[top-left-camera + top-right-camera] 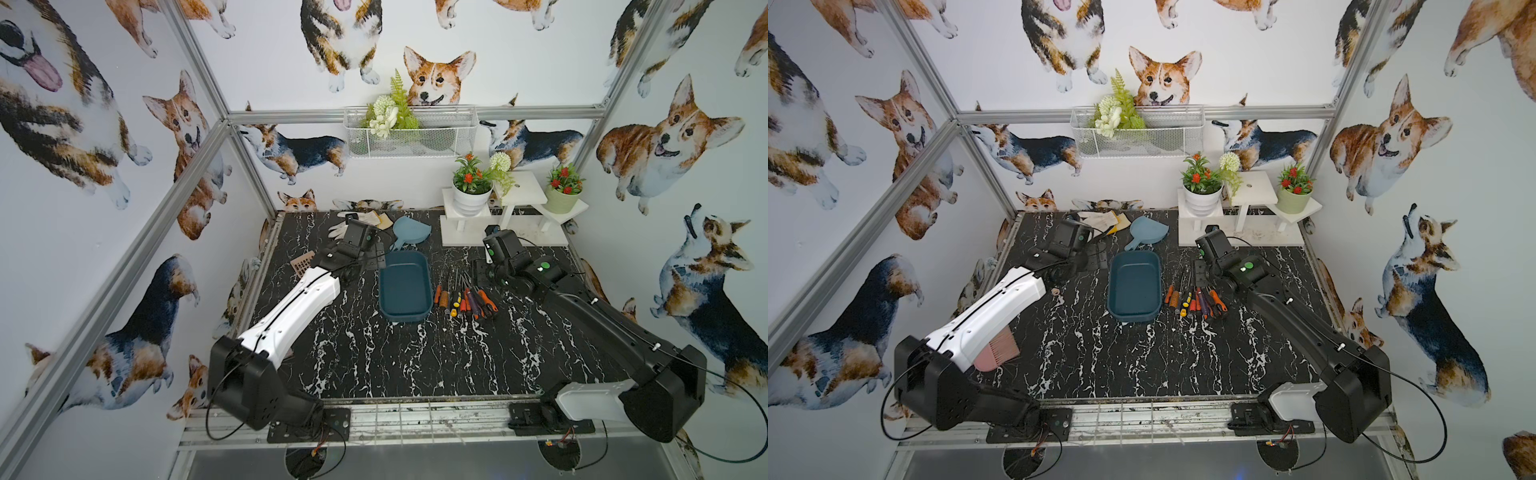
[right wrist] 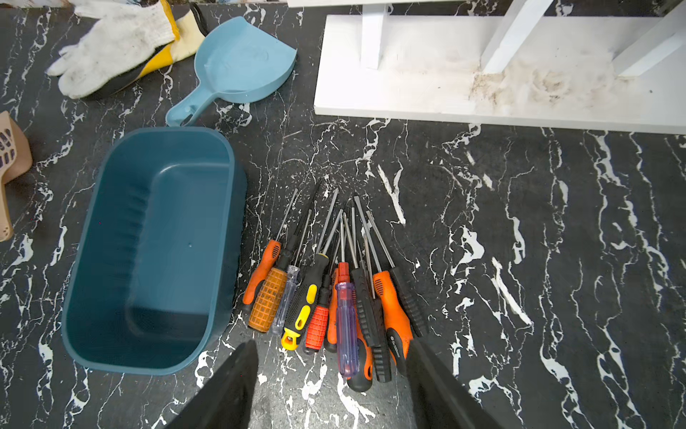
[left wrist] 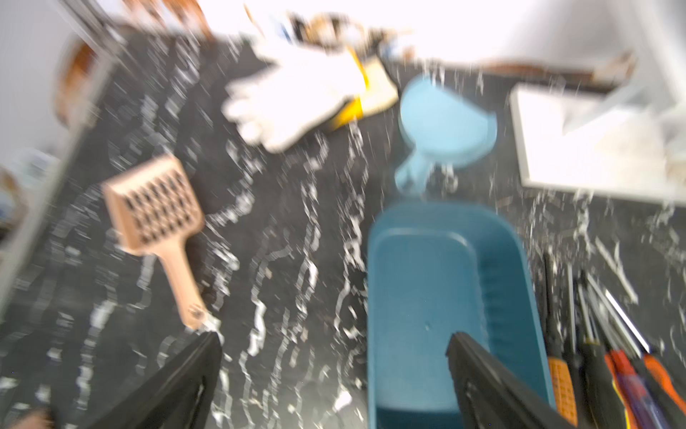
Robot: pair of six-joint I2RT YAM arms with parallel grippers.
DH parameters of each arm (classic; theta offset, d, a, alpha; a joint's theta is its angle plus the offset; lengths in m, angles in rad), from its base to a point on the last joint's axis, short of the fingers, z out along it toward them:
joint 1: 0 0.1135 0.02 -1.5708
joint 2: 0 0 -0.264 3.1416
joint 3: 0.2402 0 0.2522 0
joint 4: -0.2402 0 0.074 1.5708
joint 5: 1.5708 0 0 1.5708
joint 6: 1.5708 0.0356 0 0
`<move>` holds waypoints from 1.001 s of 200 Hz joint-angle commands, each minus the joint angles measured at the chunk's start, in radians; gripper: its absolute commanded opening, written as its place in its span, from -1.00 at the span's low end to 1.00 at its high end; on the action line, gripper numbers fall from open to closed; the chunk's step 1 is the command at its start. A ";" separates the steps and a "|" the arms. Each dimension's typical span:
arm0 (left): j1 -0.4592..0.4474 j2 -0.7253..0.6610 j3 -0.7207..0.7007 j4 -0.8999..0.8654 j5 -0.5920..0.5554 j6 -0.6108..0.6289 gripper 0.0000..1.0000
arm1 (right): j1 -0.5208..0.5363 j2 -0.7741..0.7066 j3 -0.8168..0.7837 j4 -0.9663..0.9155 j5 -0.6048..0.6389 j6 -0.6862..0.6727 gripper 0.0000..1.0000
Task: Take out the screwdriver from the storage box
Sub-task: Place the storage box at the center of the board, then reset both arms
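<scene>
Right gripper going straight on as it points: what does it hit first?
Probably the handle ends of the orange, black and purple screwdrivers heaped on the black marble-patterned table, though how high the right gripper sits above them is unclear.

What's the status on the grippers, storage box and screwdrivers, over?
Left gripper open, empty. Right gripper open, empty. Storage box empty; screwdrivers piled beside it on table. Dustpan near box's far end.
</scene>
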 commanded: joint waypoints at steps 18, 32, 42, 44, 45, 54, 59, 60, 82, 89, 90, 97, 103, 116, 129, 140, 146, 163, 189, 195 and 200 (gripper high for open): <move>0.092 -0.244 -0.168 0.279 -0.154 0.100 1.00 | 0.000 -0.018 0.020 -0.048 -0.015 -0.022 0.53; 0.158 -0.327 -0.253 0.376 -0.159 0.110 1.00 | 0.000 -0.023 0.022 -0.065 -0.012 -0.024 0.90; 0.207 -0.375 -0.309 0.443 -0.165 0.118 1.00 | 0.000 -0.029 0.022 -0.074 -0.007 -0.028 0.99; 0.218 -0.386 -0.321 0.454 -0.165 0.122 1.00 | 0.000 -0.030 0.022 -0.076 -0.006 -0.029 0.99; 0.223 -0.390 -0.329 0.460 -0.165 0.124 1.00 | -0.001 -0.032 0.022 -0.077 -0.004 -0.029 0.99; 0.253 -0.428 -0.387 0.553 -0.168 0.166 1.00 | 0.000 -0.040 0.021 -0.085 0.003 -0.033 0.99; 0.266 -0.447 -0.445 0.602 -0.171 0.196 1.00 | -0.001 -0.045 0.020 -0.090 0.006 -0.035 0.99; 0.268 -0.450 -0.454 0.612 -0.172 0.203 1.00 | -0.001 -0.047 0.019 -0.090 0.007 -0.035 0.99; 0.301 -0.488 -0.545 0.717 -0.176 0.313 1.00 | -0.001 -0.071 0.009 -0.102 0.031 -0.043 0.99; 0.313 -0.485 -0.555 0.715 -0.176 0.325 1.00 | 0.000 -0.077 0.007 -0.106 0.039 -0.043 0.99; 0.315 -0.485 -0.555 0.715 -0.177 0.327 1.00 | -0.001 -0.079 0.007 -0.107 0.040 -0.043 0.99; 0.328 -0.479 -0.562 0.707 -0.172 0.330 1.00 | -0.001 -0.083 0.003 -0.111 0.048 -0.044 0.99; 0.341 -0.473 -0.571 0.706 -0.165 0.328 1.00 | 0.000 -0.089 0.000 -0.114 0.056 -0.043 0.99; 0.373 -0.458 -0.607 0.734 -0.145 0.307 1.00 | 0.000 -0.099 -0.006 -0.120 0.074 -0.042 0.99; 0.391 -0.446 -0.681 0.832 -0.121 0.309 1.00 | -0.001 -0.112 -0.015 -0.128 0.106 -0.034 0.99; 0.398 -0.427 -0.752 0.948 -0.122 0.318 1.00 | -0.001 -0.132 -0.029 -0.120 0.120 -0.032 0.99; 0.401 -0.416 -0.783 0.993 -0.118 0.323 1.00 | 0.000 -0.142 -0.038 -0.114 0.122 -0.032 0.99; 0.415 -0.365 -0.806 1.037 -0.112 0.322 1.00 | 0.000 -0.168 -0.058 -0.105 0.124 -0.034 0.99; 0.447 -0.244 -0.764 1.030 -0.050 0.299 1.00 | -0.001 -0.176 -0.081 -0.102 0.136 -0.037 0.99; 0.446 -0.220 -0.765 1.047 -0.050 0.297 1.00 | -0.001 -0.177 -0.085 -0.104 0.139 -0.037 0.99; 0.446 -0.204 -0.766 1.064 -0.051 0.293 1.00 | 0.000 -0.177 -0.086 -0.105 0.141 -0.040 0.99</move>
